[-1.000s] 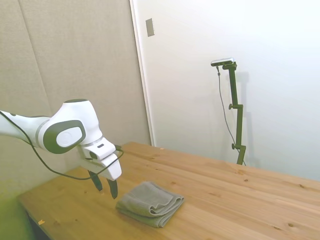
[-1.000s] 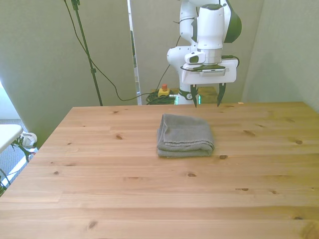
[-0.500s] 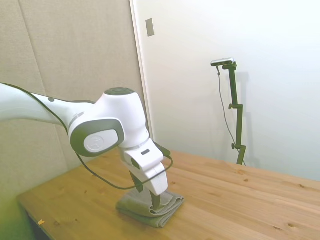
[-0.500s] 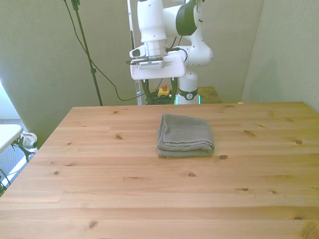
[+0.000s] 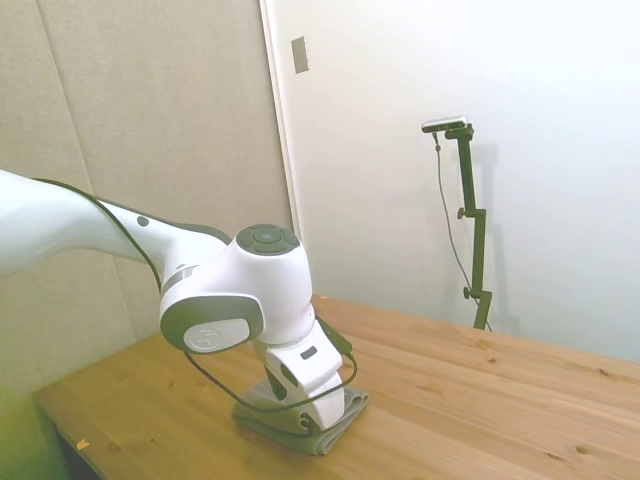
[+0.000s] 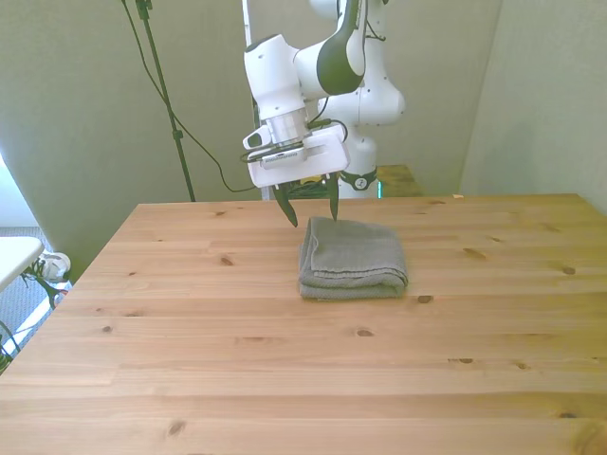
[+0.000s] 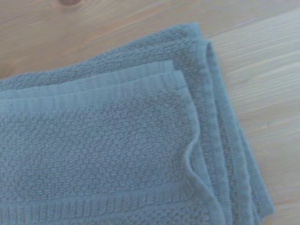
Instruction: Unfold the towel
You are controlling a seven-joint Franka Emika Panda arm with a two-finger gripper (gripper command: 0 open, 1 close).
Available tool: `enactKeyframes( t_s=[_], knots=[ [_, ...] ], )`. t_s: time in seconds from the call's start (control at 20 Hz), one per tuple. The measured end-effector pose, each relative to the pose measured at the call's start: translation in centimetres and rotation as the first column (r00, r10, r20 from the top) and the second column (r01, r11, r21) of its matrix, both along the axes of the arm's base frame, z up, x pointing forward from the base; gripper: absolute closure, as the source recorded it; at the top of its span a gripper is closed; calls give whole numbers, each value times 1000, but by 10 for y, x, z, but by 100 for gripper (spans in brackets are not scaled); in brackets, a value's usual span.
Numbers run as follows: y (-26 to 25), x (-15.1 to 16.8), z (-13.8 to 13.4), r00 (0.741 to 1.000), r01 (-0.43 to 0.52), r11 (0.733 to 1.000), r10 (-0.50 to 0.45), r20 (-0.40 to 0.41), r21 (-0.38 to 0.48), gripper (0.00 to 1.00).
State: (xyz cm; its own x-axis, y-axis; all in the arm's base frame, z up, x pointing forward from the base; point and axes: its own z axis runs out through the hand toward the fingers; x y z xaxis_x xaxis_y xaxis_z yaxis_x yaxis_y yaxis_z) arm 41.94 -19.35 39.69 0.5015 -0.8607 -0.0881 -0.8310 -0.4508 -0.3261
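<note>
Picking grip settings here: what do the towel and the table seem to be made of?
The towel looks like soft, thick terry cloth, grey-olive and matte: the wrist view shows a nubby looped weave with flat hemmed borders. The table looks like light wood planks, likely pine, with visible knots, grain and a smooth finish.

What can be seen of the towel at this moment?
The towel is a small grey-olive cloth with a nubby woven terry surface and flat hemmed borders. It lies folded into a thick, roughly square pad on the wooden table; the wrist view shows several stacked layers and edges meeting at one corner. It is still fully folded. The open gripper hangs at its far corner on the front view's left, one finger by the towel's edge; whether it touches the cloth cannot be told.
</note>
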Motion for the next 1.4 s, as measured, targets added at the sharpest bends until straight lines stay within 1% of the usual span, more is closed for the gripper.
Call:
enactKeyframes(
  t_s=[0.3,0.5,1.1,1.3,1.4],
  knots=[
    [5,4,-17,999,-32,999,32,-4,28,100],
    [4,5,-18,999,-37,999,37,8,21,100],
    [5,5,-20,999,-51,998,51,9,20,100],
    [5,6,-19,999,-52,998,52,12,18,100],
    [7,9,-15,998,-59,998,59,28,23,100]
  ],
)
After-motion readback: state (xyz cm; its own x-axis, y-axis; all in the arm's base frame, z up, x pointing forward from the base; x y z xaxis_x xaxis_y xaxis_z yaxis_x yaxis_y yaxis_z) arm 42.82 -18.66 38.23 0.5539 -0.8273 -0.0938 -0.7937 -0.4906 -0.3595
